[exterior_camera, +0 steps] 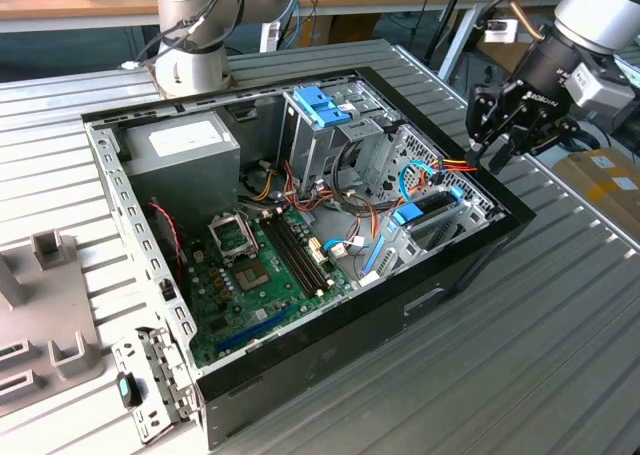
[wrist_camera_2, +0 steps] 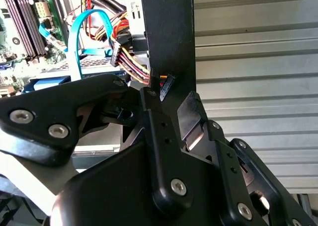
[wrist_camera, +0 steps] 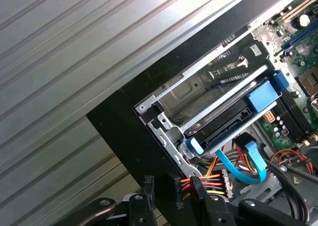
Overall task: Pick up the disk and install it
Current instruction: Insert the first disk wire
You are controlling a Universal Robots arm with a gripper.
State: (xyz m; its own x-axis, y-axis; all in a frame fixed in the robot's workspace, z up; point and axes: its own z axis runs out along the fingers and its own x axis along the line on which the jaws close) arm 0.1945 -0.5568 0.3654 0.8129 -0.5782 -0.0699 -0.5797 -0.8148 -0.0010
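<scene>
Just below and inward of the black claw (exterior_camera: 493, 155), toward the exterior view's left, the disk (exterior_camera: 425, 210), a flat silver-metal hard drive edged by a blue plastic carrier frame, lies in the bare-metal drive bay (wrist_camera: 198, 87) at one corner of the open black computer case (exterior_camera: 450, 275). It looks seated between the bay's rails, so the pick-up part seems done. The claw hangs over the case's corner wall with its tip right at a small black connector (wrist_camera_2: 166, 85) that ends a red, yellow and orange wire bundle (wrist_camera_2: 131, 62). Whether it is clenched on that connector or released I cannot tell. I judge this to be close work at the disk's cable end. It should go best if the claw stays clear of the case wall beside it, keeps the bundle from pulling taut, and avoids snagging the light-blue flat cable (wrist_camera_2: 75, 52) looping up next to the bundle. Further from the claw, the case holds a green motherboard (exterior_camera: 260, 265), a grey metal power-supply box (exterior_camera: 180, 145) with a white sticker, and an upright metal cage (exterior_camera: 330, 145) topped by a blue plastic handle (exterior_camera: 320, 105). The case rests on the ribbed metal bench (exterior_camera: 560, 355).
</scene>
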